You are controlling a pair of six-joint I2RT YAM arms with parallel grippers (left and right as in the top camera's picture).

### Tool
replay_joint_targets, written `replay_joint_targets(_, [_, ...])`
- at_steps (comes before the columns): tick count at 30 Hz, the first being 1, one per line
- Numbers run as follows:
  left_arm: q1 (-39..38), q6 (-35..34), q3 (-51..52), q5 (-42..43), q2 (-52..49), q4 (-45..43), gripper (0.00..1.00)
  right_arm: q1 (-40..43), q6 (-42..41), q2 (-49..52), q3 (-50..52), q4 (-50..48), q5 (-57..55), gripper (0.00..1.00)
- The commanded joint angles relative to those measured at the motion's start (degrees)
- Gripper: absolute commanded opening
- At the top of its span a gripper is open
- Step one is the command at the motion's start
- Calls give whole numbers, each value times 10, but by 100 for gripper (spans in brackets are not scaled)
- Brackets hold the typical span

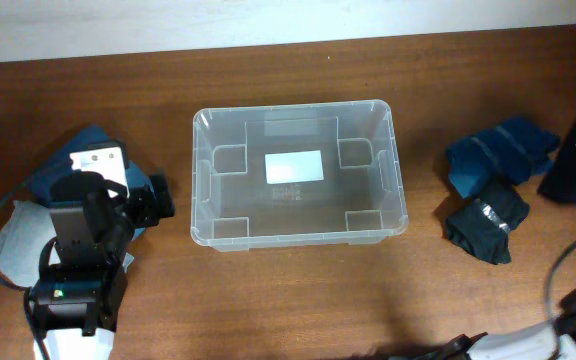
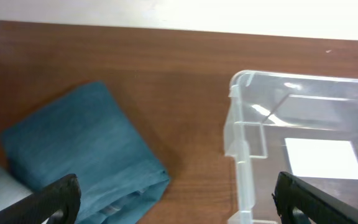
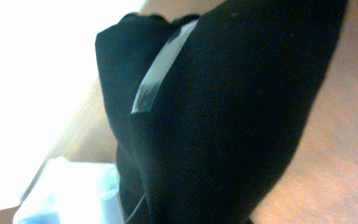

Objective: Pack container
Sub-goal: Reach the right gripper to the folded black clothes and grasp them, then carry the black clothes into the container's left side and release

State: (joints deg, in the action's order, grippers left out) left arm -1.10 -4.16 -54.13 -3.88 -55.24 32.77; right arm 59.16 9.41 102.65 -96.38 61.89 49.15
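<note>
A folded teal cloth lies on the wooden desk; well apart, a blue cloth sits just beside a black bundle.

The container stands open-topped, with bare table on all 4 sides. A teal cloth lies near its left wall; a blue cloth and a black cloth lie off its right.
</note>
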Motion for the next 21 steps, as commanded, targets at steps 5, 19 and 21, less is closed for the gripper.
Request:
replay_joint_targets(5, [68, -21, -11, -50, -7, 43, 99, -276, -68, -149, -63, 28, 8, 4])
replay_joint_targets(19, [200, -41, -11, -4, -73, 59, 100, -786, -365, -19, -55, -98, -214, 4])
replay_joint_targets(21, [200, -41, -11, -4, -85, 59, 99, -823, -403, 22, -54, -116, -214, 4])
